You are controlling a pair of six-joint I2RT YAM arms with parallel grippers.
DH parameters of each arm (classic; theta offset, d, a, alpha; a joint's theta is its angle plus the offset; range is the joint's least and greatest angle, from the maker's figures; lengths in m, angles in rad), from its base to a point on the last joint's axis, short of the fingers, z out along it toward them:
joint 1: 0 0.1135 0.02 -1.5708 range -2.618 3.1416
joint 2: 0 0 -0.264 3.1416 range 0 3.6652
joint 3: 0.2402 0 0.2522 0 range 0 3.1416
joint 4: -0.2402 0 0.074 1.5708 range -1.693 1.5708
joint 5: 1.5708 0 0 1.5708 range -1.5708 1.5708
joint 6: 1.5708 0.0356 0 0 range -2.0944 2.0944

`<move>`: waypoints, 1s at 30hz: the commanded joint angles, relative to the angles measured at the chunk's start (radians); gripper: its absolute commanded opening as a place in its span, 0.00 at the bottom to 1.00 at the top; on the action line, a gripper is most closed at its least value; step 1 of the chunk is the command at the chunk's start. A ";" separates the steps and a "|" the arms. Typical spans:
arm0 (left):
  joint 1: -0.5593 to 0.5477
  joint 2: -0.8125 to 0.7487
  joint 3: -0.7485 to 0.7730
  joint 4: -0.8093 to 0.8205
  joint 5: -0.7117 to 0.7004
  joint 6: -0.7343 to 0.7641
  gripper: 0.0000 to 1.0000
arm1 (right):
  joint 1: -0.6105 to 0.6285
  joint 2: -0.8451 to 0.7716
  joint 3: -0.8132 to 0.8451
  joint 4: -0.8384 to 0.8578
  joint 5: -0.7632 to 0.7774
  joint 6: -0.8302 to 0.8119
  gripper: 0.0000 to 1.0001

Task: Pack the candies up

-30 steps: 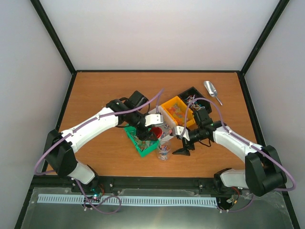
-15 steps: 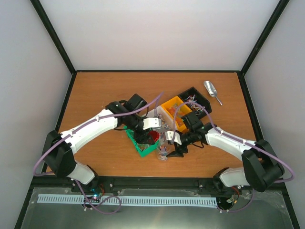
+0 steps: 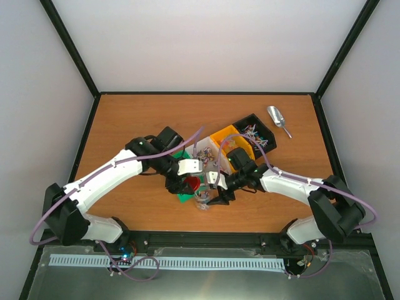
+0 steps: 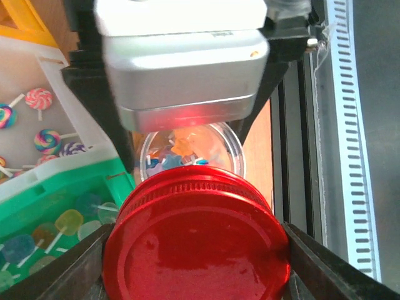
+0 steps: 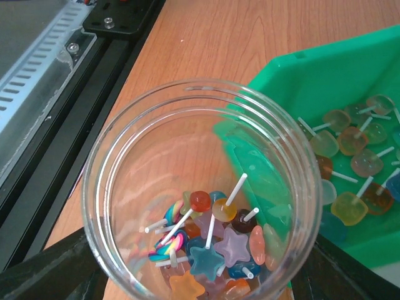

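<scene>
Capping | left gripper (image 4: 197,269) pinches lid (image 4: 194,228) over jar (image 5: 200,87) of candies (image 5: 209,256) | right gripper (image 5: 201,274) straddles jar, grip unclear | next: likely centre lid on rim.

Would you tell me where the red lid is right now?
In the left wrist view, the red lid is held in the left gripper, right by the open clear jar and the green bin.

The right gripper (image 3: 214,200) has slid left, and the jar (image 5: 206,90) now sits between its fingers instead of just beside them. The jar has shifted a little to the left too. The left gripper (image 3: 189,183) has carried the red lid (image 4: 197,240) left and closer to the jar.
</scene>
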 commanded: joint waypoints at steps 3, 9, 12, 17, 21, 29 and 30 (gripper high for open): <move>0.008 -0.045 -0.044 -0.055 -0.018 0.069 0.52 | 0.038 0.065 -0.027 0.209 -0.005 0.068 0.72; -0.010 -0.047 -0.051 -0.046 -0.023 0.062 0.52 | 0.039 0.103 -0.081 0.334 -0.012 0.093 0.77; -0.031 -0.040 -0.054 -0.038 -0.057 0.063 0.52 | 0.039 0.132 -0.082 0.392 -0.022 0.113 0.77; -0.039 -0.035 -0.055 -0.003 -0.087 0.044 0.52 | 0.038 0.166 -0.072 0.395 -0.037 0.087 0.83; -0.049 -0.023 -0.053 0.033 -0.119 0.018 0.52 | 0.037 0.186 -0.096 0.403 -0.057 0.081 0.86; -0.055 -0.001 -0.041 0.041 -0.128 0.009 0.52 | -0.003 0.180 -0.129 0.476 -0.099 0.119 0.88; -0.057 0.002 -0.036 0.039 -0.125 0.007 0.52 | -0.017 0.178 -0.132 0.486 -0.108 0.129 0.88</move>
